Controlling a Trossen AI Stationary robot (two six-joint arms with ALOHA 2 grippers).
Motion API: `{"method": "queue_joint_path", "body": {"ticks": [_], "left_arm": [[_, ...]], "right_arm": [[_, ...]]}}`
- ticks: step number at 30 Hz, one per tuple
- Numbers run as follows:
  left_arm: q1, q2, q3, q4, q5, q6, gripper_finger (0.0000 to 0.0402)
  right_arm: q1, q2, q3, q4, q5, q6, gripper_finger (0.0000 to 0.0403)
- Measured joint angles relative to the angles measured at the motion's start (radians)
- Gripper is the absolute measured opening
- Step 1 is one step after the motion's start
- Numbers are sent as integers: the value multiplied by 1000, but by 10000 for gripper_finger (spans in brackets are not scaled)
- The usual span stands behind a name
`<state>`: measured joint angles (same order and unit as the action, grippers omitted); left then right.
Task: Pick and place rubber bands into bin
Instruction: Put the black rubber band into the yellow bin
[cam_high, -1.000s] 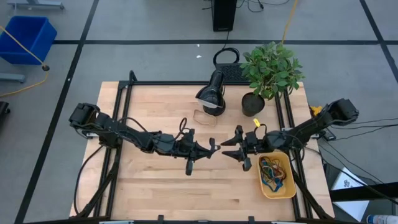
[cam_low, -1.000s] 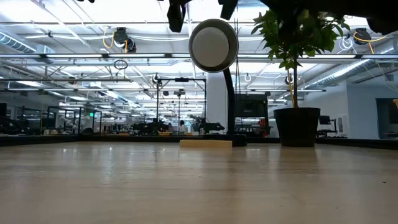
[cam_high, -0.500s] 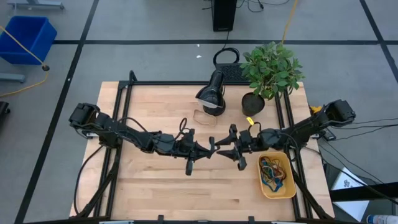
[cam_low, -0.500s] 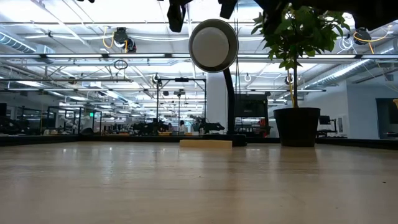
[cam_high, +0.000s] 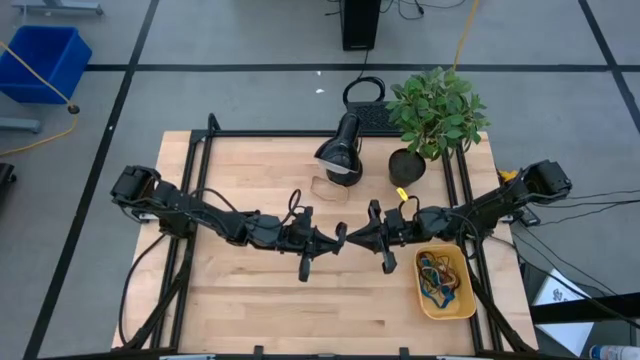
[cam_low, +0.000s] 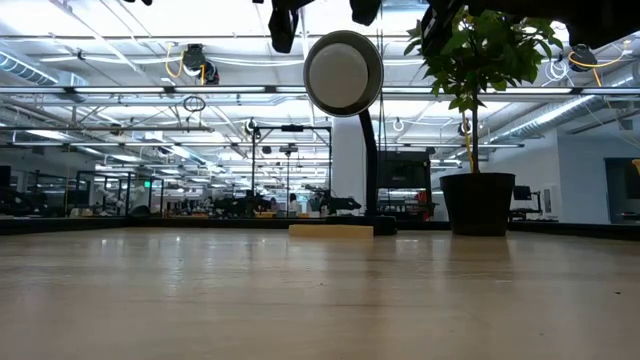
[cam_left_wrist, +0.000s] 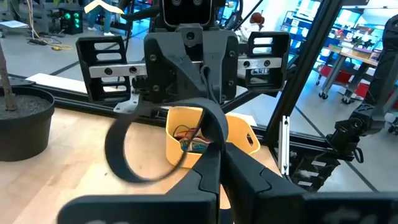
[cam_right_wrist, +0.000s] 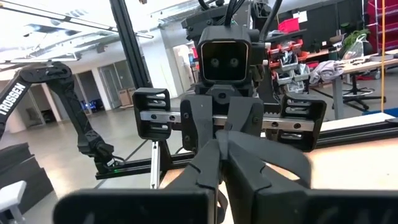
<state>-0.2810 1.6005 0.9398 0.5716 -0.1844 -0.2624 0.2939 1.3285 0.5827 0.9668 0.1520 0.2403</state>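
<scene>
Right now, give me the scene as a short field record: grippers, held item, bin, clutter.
left gripper: shut on black rubber band, mid-table, raised
right gripper: shut, tip to tip with the left; whether it grips the same band cannot be told
bin: yellow, near right corner of table, several coloured rubber bands inside
clutter: lamp and potted plant at far edge
stage: handover-like pose, band not yet in bin

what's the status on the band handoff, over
Left end effector shut on black rubber band, mid-table. Right end effector shut on same band, facing it. Bin holds several bands. Nothing in the way.
</scene>
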Motion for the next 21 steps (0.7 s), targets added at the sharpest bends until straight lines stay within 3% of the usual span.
{"method": "queue_joint_path", "body": {"ticks": [7,15,21], "left_arm": [[0,0,0,0,0,-1,24],[0,0,0,0,0,-6,74],[3,0,0,-2,0,-39,135]], "right_arm": [[0,0,0,0,0,2,4],[0,0,0,-1,0,2,3],[0,0,0,-1,0,2,2]]}}
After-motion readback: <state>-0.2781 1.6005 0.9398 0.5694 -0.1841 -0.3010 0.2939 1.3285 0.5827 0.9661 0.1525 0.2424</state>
